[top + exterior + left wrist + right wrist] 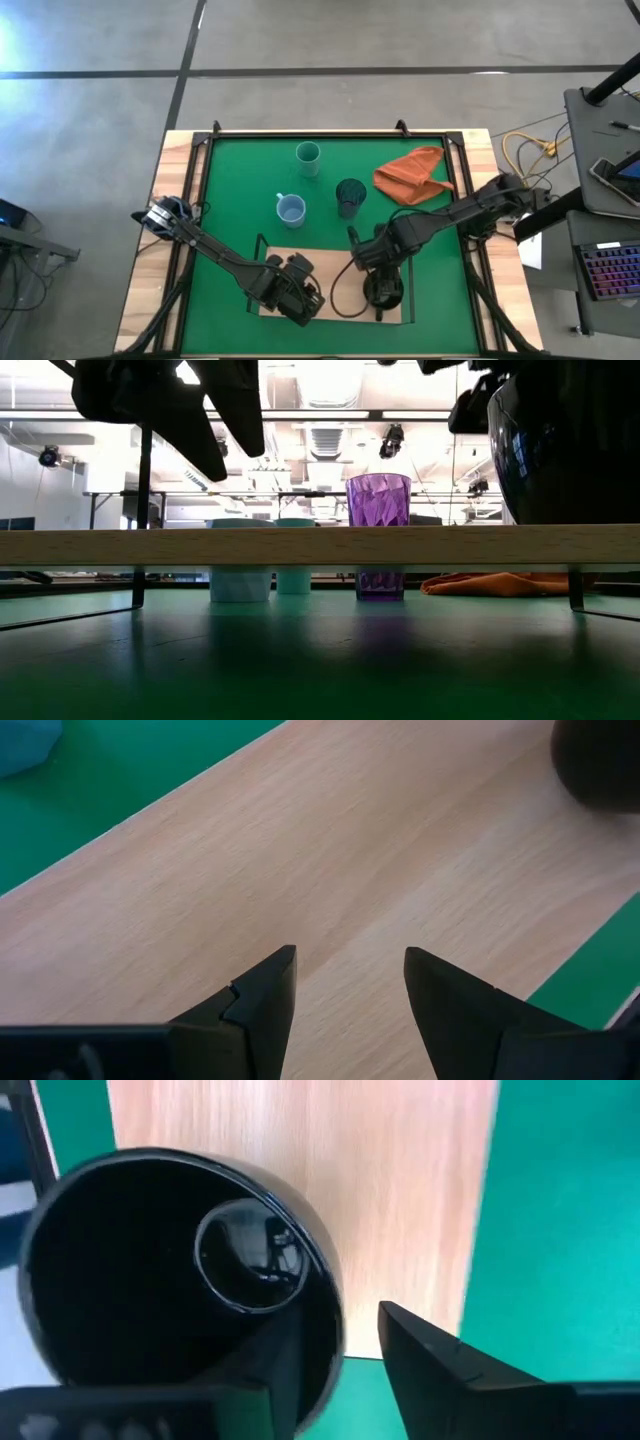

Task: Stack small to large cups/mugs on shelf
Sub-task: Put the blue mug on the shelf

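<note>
The black mug (pixel 384 290) stands upright on the right part of the light-wood shelf (pixel 325 268), near the table's front edge; it also shows in the low view (pixel 570 450). My right gripper (pixel 340 1370) is open, pointing down, with its fingers on either side of the mug's wall. My left gripper (pixel 350 980) is open and empty just above the shelf's left part (pixel 298 298). The light blue handled mug (pixel 291 209), the pale teal cup (pixel 308 156) and the dark purple-tinted tumbler (pixel 350 196) stand on the green mat behind the shelf. My right gripper has one finger inside the black mug and one finger (pixel 430 1365) outside its rim (pixel 335 1315), coming from above. A gap shows between the outer finger and the rim. I cannot tell whether the inner finger touches the wall. The mug rests on the shelf board.
An orange-red cloth (pixel 412 175) lies on the green mat (pixel 230 200) at the back right. The shelf's thin black uprights (pixel 138 575) stand at its ends. The mat sits inside a black frame on a wooden table. Bare board lies between the two grippers.
</note>
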